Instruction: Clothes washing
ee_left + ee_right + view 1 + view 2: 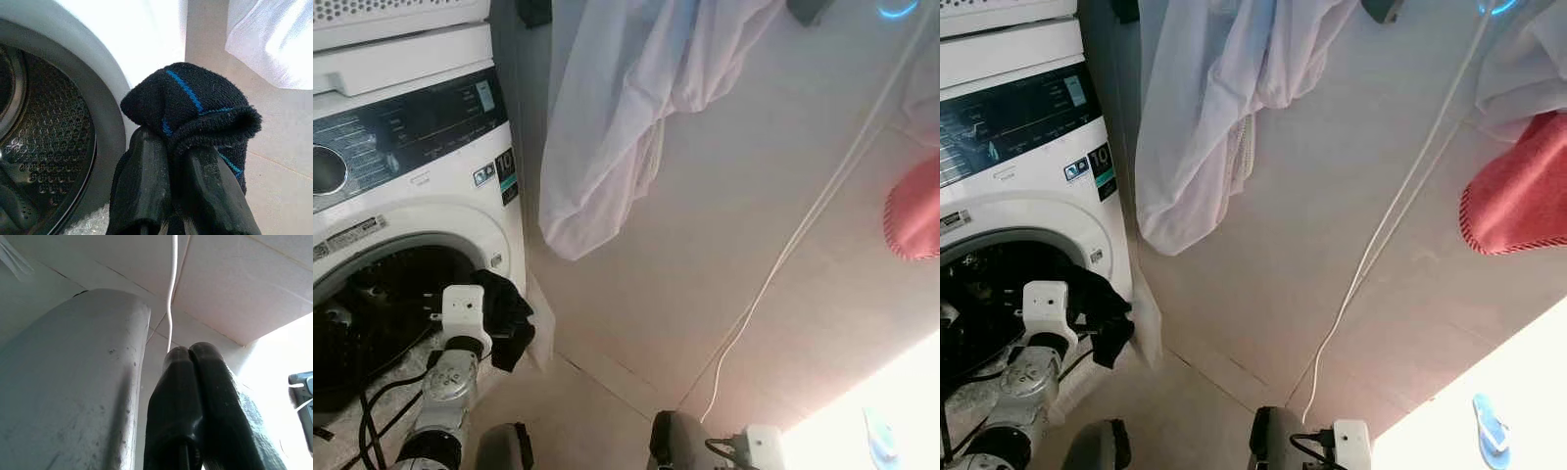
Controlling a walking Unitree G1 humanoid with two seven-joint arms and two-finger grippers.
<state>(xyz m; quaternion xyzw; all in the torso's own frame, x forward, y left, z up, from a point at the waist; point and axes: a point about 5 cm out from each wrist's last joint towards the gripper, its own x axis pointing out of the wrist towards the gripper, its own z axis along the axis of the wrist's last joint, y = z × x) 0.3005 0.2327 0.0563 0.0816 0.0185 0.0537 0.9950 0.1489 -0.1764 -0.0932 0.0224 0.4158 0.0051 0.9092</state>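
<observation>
We see our left gripper (168,161) pinching a black sock (195,107) with thin blue stripes, the two black fingers pressed on the bunched fabric. The sock is folded over the fingertips, so its long axis is hard to read; from the head views it hangs as a dark clump (504,313) drooping downward from the gripper. It sits just outside the right edge of the washing machine (411,176) opening, at the rim of the round door ring (105,122), with the perforated drum (54,132) open beside it. On the machine's front panel we can read a "10" badge (505,163); the small lettering on the dark control panel (401,127) is too fine to make out. A white garment (607,117) hangs above, to the right of the machine, well clear of the sock. Our right gripper (193,382) hangs low beside our own grey leg (73,382), its fingers pressed together on nothing. The tiled floor (724,245) to the right is open, crossed by a white cable (803,225); a red towel (1523,196) and a blue flip-flop (1491,429) lie far to the right.
</observation>
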